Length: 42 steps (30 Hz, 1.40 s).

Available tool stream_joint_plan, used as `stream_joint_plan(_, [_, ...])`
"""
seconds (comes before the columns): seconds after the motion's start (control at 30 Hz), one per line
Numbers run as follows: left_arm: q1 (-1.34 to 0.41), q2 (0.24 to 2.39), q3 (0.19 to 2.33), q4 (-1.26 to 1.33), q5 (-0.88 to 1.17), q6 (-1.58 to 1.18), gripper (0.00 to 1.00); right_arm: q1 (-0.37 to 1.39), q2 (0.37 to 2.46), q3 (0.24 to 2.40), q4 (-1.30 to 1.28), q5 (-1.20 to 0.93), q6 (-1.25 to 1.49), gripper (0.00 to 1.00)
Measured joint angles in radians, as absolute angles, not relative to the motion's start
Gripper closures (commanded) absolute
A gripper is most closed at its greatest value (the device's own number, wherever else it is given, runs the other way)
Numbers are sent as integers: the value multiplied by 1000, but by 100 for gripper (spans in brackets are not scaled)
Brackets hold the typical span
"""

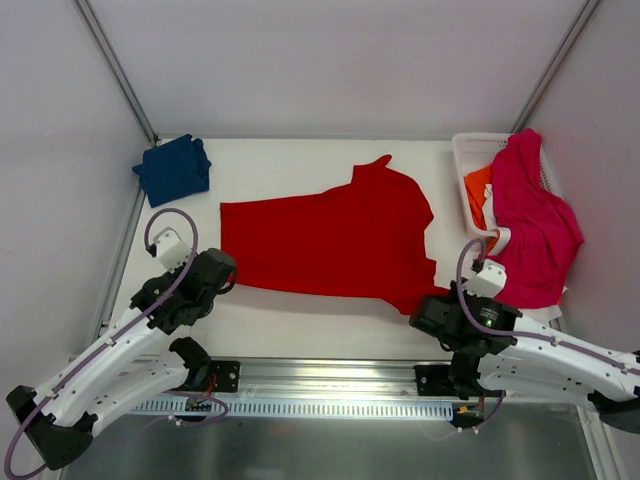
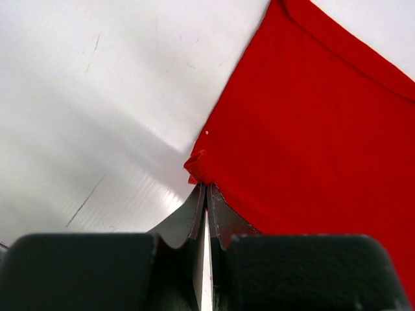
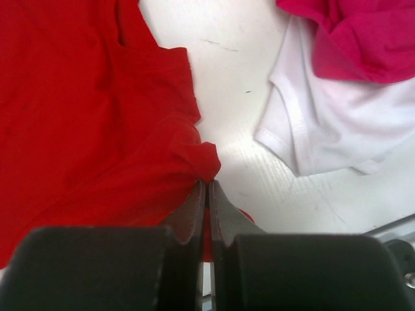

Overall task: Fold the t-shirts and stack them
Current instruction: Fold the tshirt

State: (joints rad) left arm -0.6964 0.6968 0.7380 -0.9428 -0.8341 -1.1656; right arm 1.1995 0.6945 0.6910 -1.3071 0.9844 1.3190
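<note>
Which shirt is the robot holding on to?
The red t-shirt, spread flat in the middle: the left end effector and right end effector each pinch a near corner. The navy t-shirt lies folded far left, untouched.

The orange cloth shirt (image 1: 478, 188) in the white plastic basket (image 1: 464, 150) is mostly buried under the magenta-pink cloth shirt (image 1: 535, 215). So is the white cloth shirt (image 3: 324, 123).
</note>
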Motion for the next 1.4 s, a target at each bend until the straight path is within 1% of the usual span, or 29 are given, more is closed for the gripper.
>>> stream_joint_plan(0.23, [-664,802,740,-863,-806,-1114,100,1111,924,788,-1227,970,1115,100])
stream_joint_plan(0.3, [-644,839,748,-838,-793,-1093,100,1070,997,826,-1158,957,1023,99])
stream_joint_plan(0.53, [-519,971,786,-703,-722,-1003,100,878,1145,868,-918,874,756,100])
stream_joint_plan(0.77, [-430,1119,803,-606,-666,-970,100,740,1309,959,-756,826,561,100])
stream_joint_plan(0.93, [-403,1248,823,-551,-643,-966,100,651,1441,1056,-671,783,460,100])
stream_joint_plan(1.07, [-383,1333,838,-515,-626,-964,100,612,1551,1153,-627,762,403,99])
stream_joint_plan(1.17, [-363,1380,857,-496,-610,-963,100,593,1635,1238,-607,746,367,100])
stream_joint_plan(1.4, [-305,1469,890,-453,-600,-960,100,546,1786,1361,-579,709,322,100])
